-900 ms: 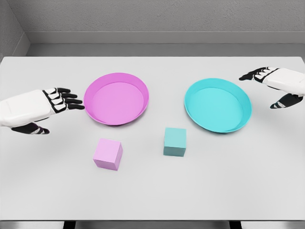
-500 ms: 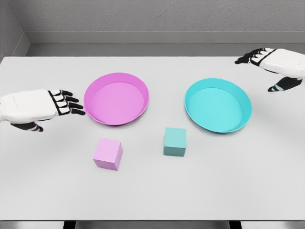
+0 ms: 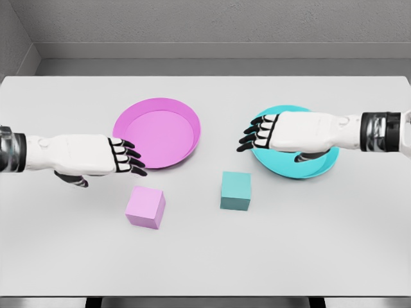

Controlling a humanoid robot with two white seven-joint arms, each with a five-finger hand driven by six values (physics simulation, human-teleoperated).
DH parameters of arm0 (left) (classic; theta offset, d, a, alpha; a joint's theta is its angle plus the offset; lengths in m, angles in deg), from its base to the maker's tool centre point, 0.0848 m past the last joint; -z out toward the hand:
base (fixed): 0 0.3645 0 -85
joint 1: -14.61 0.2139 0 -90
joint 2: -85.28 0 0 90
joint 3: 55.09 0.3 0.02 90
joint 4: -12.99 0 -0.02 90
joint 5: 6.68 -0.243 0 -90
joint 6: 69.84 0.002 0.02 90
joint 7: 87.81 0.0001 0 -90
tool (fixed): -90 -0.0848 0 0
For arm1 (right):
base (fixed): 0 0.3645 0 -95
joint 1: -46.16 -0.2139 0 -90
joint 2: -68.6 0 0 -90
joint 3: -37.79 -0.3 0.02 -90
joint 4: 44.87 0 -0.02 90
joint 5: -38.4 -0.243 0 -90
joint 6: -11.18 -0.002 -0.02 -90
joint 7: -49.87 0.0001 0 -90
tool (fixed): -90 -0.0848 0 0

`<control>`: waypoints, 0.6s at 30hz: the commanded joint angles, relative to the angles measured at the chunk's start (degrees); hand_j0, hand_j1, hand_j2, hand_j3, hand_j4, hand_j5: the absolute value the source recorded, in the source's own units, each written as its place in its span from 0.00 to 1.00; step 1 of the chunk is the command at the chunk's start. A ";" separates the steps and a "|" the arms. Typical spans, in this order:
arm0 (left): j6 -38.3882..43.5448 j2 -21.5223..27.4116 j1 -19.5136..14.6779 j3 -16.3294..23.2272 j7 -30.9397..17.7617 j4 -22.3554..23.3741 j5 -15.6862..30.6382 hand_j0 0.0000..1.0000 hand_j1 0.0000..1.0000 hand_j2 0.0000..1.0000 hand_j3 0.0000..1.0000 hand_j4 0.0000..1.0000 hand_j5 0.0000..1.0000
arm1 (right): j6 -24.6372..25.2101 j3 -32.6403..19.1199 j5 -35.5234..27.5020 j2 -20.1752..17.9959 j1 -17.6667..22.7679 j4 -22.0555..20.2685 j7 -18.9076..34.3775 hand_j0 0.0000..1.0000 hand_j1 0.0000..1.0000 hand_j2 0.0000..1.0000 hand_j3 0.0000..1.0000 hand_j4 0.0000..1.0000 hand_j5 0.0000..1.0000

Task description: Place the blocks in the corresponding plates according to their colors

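Note:
A pink block (image 3: 146, 207) lies on the white table in front of the pink plate (image 3: 157, 132). To its right a teal block (image 3: 236, 190) stands in front of the teal plate (image 3: 324, 164). My left hand (image 3: 122, 160) hovers just up and left of the pink block, fingers spread, holding nothing. My right hand (image 3: 263, 136) reaches in over the teal plate and covers much of it. Its open, empty fingers point left, above and slightly right of the teal block.
The white table (image 3: 205, 256) runs to a front edge at the bottom of the view. A grey wall stands behind its far edge.
Both hands have moved inward: the left one rightward toward the pink block, the right one from the far right corner down and left over the teal plate.

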 commanded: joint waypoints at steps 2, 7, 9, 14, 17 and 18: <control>0.10 -4.33 -0.09 1.87 -0.72 0.00 0.29 1.00 1.00 1.00 1.00 1.00 1.00 | 0.15 1.12 -0.26 -0.07 0.00 -1.98 -0.03 1.00 1.00 1.00 1.00 1.00 1.00; 0.10 -6.00 -0.44 3.10 -0.72 0.00 0.38 1.00 1.00 1.00 1.00 1.00 1.00 | 0.15 3.58 -0.17 0.10 0.00 -2.07 -0.03 1.00 1.00 1.00 1.00 1.00 1.00; 0.10 -6.00 -0.44 3.10 -0.72 0.00 0.38 1.00 1.00 1.00 1.00 1.00 1.00 | 0.15 3.58 -0.17 0.63 0.00 -2.07 -0.03 1.00 1.00 1.00 1.00 1.00 1.00; 0.10 -6.00 -0.35 4.16 -0.72 0.00 0.38 1.00 1.00 1.00 1.00 1.00 1.00 | 0.15 3.67 -0.26 1.51 -0.09 -2.07 -0.03 1.00 1.00 1.00 1.00 1.00 1.00; 0.10 -6.44 -0.18 4.42 -0.81 0.00 0.38 1.00 1.00 1.00 1.00 1.00 1.00 | 0.15 4.11 -0.17 2.21 -0.09 -2.07 -0.03 1.00 1.00 1.00 1.00 1.00 1.00; 0.10 -6.53 -0.18 5.04 -0.99 0.00 0.38 1.00 1.00 1.00 1.00 1.00 1.00 | 0.15 5.43 -0.17 2.74 -0.44 -2.07 -0.03 1.00 1.00 1.00 1.00 1.00 1.00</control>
